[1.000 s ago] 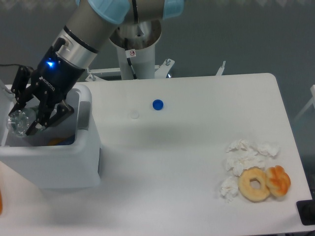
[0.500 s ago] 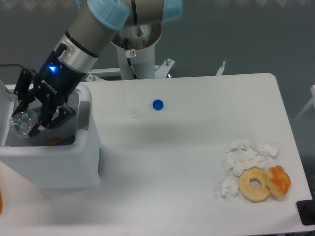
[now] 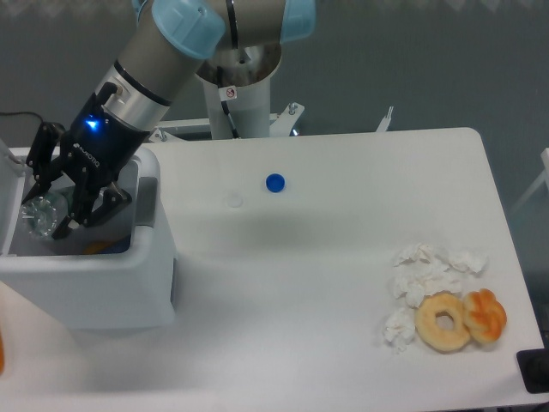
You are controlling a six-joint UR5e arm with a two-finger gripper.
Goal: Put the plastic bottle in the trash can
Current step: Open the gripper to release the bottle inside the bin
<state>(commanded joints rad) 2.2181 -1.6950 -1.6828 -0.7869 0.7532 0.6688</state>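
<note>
Down at the near right edge of the table (image 3: 343, 300), two doughnuts: a pale ring doughnut (image 3: 443, 321) and a browner one (image 3: 485, 314) touching its right side. Crumpled white tissues (image 3: 426, 276) lie just behind and to the left of them. Over on the left, the trash can (image 3: 94, 283) sits big and white, its open top facing up. Above that opening is the gripper (image 3: 47, 206), fingers pinching the plastic bottle (image 3: 40, 213), the clear body gleaming between the black fingers (image 3: 41, 163) and hanging within the rim, not resting on anything I can make out. A blue light glows on the gripper's wrist. Farther back on the tabletop, a small blue cap (image 3: 274, 182) sits alone, with a faint white disc (image 3: 234, 201) near its left. Behind it all rises the arm's base column (image 3: 244, 94).
</note>
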